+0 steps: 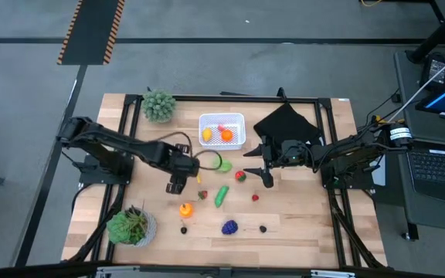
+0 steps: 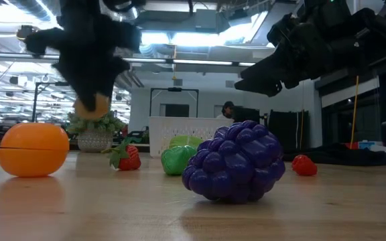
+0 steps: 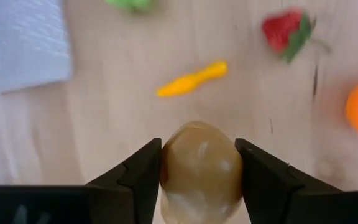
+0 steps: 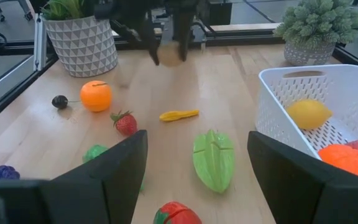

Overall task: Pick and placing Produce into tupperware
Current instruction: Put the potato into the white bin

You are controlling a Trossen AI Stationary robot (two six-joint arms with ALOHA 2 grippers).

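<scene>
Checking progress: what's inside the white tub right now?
In the white tub: a lemon, an orange piece and a red piece. Anything beneath them is covered.

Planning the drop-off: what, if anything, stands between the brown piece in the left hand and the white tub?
Nothing visible blocks it. The left hand holds the round tan-brown toy piece above the table; bare wood lies between it and the white perforated plastic tub, with a low green piece and a small yellow piece nearby.

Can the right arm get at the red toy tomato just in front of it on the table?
Probably yes. The right pincer stands open and empty, and the round red toy tomato lies just beyond its fingertips on bare wood. The left pincer, shut on a tan egg-shaped toy, is off to the side.
</scene>
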